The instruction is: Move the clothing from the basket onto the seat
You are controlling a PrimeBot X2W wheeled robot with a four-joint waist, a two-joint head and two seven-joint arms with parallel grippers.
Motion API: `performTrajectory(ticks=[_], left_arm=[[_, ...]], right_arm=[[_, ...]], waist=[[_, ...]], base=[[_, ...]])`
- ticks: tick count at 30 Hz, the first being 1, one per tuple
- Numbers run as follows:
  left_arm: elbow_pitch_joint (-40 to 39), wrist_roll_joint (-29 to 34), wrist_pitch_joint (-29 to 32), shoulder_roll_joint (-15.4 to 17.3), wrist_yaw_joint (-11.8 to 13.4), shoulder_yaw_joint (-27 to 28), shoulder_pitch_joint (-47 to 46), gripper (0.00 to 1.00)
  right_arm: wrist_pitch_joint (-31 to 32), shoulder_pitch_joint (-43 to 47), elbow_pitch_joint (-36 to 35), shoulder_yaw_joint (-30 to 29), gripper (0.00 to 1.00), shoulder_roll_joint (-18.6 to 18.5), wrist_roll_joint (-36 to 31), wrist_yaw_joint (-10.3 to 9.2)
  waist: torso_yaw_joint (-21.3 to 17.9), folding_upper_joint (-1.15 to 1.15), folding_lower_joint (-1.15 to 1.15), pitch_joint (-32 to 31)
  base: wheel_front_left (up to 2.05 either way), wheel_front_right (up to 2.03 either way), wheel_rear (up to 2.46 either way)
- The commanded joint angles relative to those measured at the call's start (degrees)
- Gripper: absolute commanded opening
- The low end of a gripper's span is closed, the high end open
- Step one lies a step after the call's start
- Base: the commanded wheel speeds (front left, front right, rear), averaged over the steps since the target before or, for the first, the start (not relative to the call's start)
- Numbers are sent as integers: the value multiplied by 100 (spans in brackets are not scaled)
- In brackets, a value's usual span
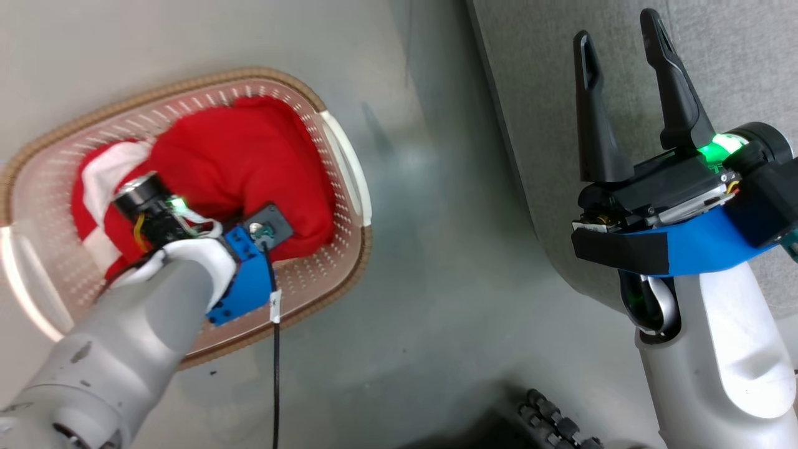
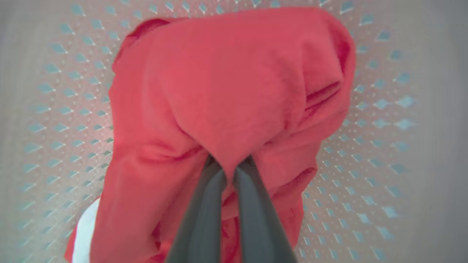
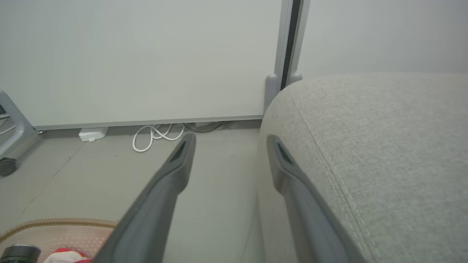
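Red clothing [image 1: 249, 162] with white stripes lies bunched in the cream basket [image 1: 349, 168] on the floor at the left. My left arm reaches down into the basket, and the left wrist view shows my left gripper [image 2: 229, 164] shut on a fold of the red clothing [image 2: 237, 84], pinched between the two dark fingers. The basket's perforated floor [image 2: 365, 146] lies beneath. My right gripper [image 1: 620, 68] stands open and empty over the edge of the grey seat [image 1: 735, 68]; in the right wrist view it [image 3: 228, 142] points along the seat's rounded corner [image 3: 365, 146].
Grey floor [image 1: 436, 249] separates basket and seat. A black cable [image 1: 275, 349] hangs from my left wrist. A studded black wheel [image 1: 555, 424] sits at the bottom. White cords [image 3: 155, 135] lie by the far wall, and a caster [image 3: 7, 166] stands at the left.
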Motion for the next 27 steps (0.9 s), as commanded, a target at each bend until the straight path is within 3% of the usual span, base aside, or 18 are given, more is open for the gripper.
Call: performTrajectory(ticks=[1,10,17,27], left_arm=[[-27,-86,-191,-113,-4,-17,17,0],[62,-707,-977,-552,-5,45,141,0],[-17,-1098,-1211,-769,3,367,321,0],[-1258,-1200,-1220,-549,288,1315,844,0]], right_arm=[[-17,22,50,-40,100,-10,-79,1],[-16,328,248,-100,100,-12,-356,1],[-17,717,439,-170,100,-13,-514,1],[-16,1339,616,-296,100,-13,-658,1]], waist=[[159,0,0,-255],[558,0,0,-1222],[865,0,0,-2075],[1183,0,0,-3133]], base=[[0,0,0],[0,0,0],[0,0,0],[0,0,0]])
